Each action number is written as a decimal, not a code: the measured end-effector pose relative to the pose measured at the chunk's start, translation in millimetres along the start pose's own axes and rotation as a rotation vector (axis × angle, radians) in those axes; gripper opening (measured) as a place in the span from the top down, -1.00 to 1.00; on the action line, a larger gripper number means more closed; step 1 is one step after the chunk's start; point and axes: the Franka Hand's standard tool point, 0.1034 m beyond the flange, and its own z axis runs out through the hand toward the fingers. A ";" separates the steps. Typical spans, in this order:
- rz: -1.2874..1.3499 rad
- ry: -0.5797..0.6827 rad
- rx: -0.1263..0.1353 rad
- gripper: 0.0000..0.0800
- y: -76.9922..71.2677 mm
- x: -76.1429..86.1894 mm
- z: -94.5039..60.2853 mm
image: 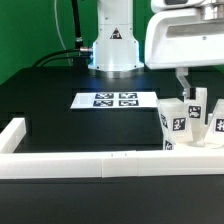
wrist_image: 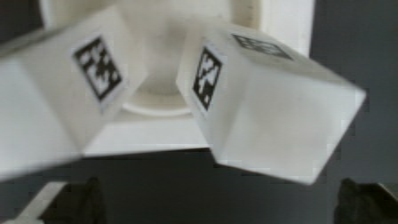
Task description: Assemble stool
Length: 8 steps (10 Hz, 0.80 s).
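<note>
White, blocky stool legs (image: 178,125) bearing black-and-white square tags are being shown clustered at the exterior view's lower right, against the white rail (image: 90,163). The gripper (image: 188,92) is being held just above them, fingers apart, nothing gripped.

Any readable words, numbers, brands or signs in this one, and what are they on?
No readable words, numbers or brand names.
Robot base: a small black triangular sign, too small to read.
Marker board: four black-and-white square tags, patterns only.
Stool legs: black-and-white square tags, patterns only; the wrist view shows them blurred.
</note>
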 end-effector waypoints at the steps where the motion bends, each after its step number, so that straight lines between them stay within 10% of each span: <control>1: -0.135 -0.029 -0.016 -0.62 -7.7 2.9 -0.4; 8: -0.544 -0.128 -0.057 -0.62 -0.6 2.6 -2.0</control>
